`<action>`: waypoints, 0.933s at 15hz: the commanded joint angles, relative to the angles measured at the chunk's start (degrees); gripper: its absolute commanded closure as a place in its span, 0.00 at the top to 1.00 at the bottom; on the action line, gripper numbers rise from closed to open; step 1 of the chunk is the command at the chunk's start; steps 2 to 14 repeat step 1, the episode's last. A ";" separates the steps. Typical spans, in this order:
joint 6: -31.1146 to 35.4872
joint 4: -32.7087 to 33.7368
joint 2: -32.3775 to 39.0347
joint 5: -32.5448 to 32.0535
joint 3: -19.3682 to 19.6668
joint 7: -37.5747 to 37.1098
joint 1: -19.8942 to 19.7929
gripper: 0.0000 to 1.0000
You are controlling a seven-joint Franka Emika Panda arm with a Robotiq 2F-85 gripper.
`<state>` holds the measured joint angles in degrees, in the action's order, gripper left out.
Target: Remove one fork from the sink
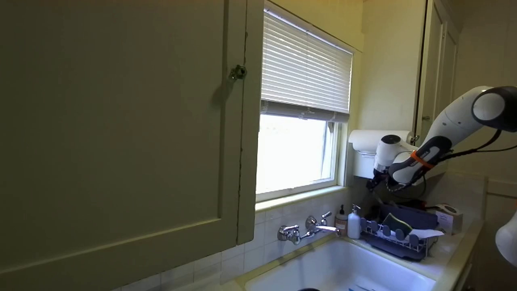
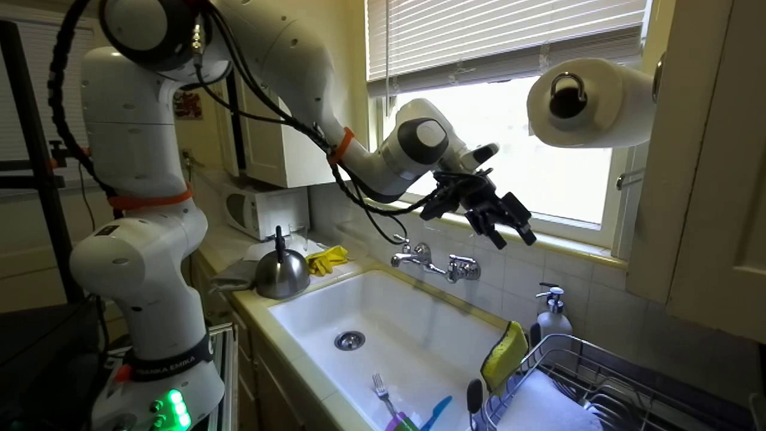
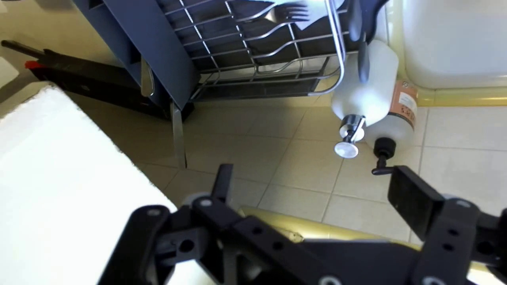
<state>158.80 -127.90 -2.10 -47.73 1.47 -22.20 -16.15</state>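
Observation:
The whitish sink (image 2: 413, 326) shows in both exterior views (image 1: 331, 262); a corner of it shows in the wrist view (image 3: 455, 47). A fork (image 2: 383, 394) lies on its floor near the front side, metal tines toward the drain. Purple and green handle parts meet at its lower end, cut off by the frame edge; I cannot tell which belongs to it. A blue knife (image 2: 438, 410) lies beside it. My gripper (image 2: 516, 239) is open and empty, high above the sink's back edge near the window. Its spread fingers show in the wrist view (image 3: 313, 174).
A wire dish rack (image 2: 556, 341) stands beside the sink, with a sponge (image 2: 504, 356), a cloth and another fork (image 3: 291, 14). Two soap bottles (image 3: 366, 85) stand by the tiled wall. The chrome tap (image 2: 437, 263) juts over the sink. A kettle (image 2: 282, 275) and yellow gloves (image 2: 327, 260) sit at the opposite end.

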 commanded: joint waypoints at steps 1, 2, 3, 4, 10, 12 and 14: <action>-0.01 0.00 -0.35 -0.11 -0.07 -0.10 -0.02 1.00; -0.01 0.00 -0.35 -0.11 -0.07 -0.10 -0.02 1.00; -0.01 0.00 -0.35 -0.11 -0.07 -0.10 -0.02 1.00; -0.01 0.00 -0.35 -0.11 -0.07 -0.10 -0.02 1.00; -0.01 0.00 -0.35 -0.11 -0.07 -0.10 -0.02 1.00; -0.01 0.00 -0.35 -0.11 -0.07 -0.10 -0.02 1.00; -0.01 0.00 -0.35 -0.11 -0.07 -0.10 -0.02 1.00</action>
